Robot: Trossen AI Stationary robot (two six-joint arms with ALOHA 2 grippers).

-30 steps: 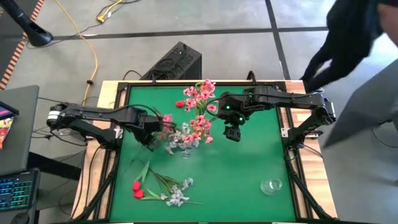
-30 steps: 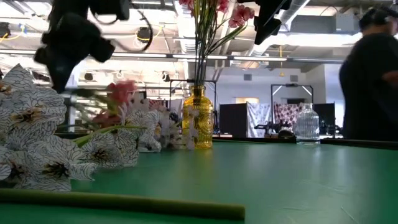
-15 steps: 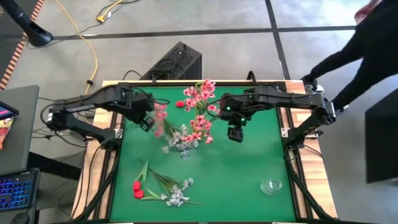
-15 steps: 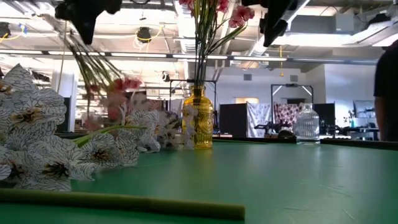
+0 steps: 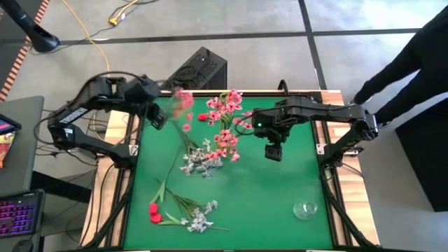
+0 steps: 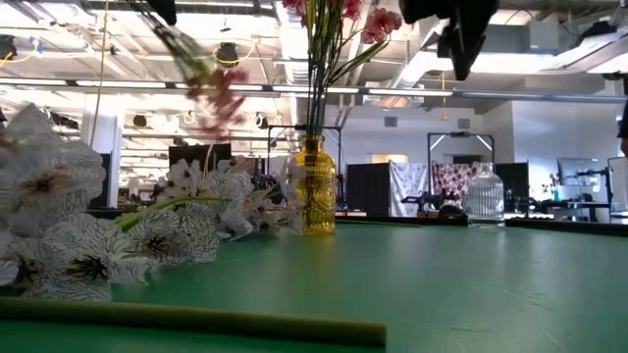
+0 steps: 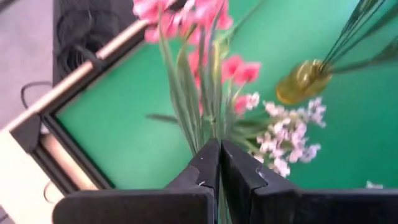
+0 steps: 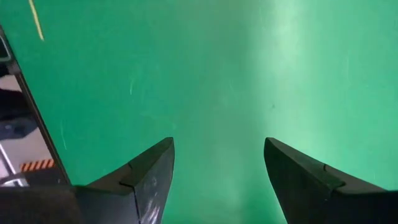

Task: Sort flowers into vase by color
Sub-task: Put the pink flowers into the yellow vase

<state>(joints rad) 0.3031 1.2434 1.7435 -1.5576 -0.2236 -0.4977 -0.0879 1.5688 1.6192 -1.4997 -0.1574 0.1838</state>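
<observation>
Near edge: green stem (image 6: pixel 196 324) lying flat across front of green surface (image 6: pixel 442 284), right by low cam.
White blooms, near: big white-grey blossoms (image 6: pixel 59 226) at near left of surface, w/ dark veining.
Loose bunch, front-left: red buds (image 5: pixel 153 212) + small white sprays (image 5: pixel 198 221) on leafy stems, lying flat on surface; clear glass vase (image 5: pixel 305 208) well apart at front-right, no flowers in it.
Mid surface: white-grey cluster (image 5: pixel 201 159) lying beside yellow vase (image 6: pixel 313 188); vase upright, holds pink blossoms (image 5: pixel 224 110) on tall green stems.
Left hand: left hand (image 7: pixel 219 163) raised over surface's back-left corner, fingers pinched tight on stems of a pink spray (image 5: pixel 180 106); blossoms stick out past the fingertips. In low view spray (image 6: pixel 218 93) hangs in air left of yellow vase, not touching it.
Right hand: right hand (image 8: pixel 217 163) above bare green just right of yellow vase, fingers spread wide, holding nothing.
Surface: green mat in a wood frame (image 5: pixel 119 112) w/ black rails.
Beside it: dark-clothed person (image 5: pixel 413 63) at back-right corner, arm reaching toward frame; black box (image 5: pixel 198 70) on floor behind; yellow cable (image 5: pixel 98 42) on grey floor; keyboard (image 5: pixel 17 213) on side desk at left.
Room beyond: open hall, ceiling ducts + strip lights (image 6: pixel 245 90), dark screens and racks (image 6: pixel 432 181) at far wall.
</observation>
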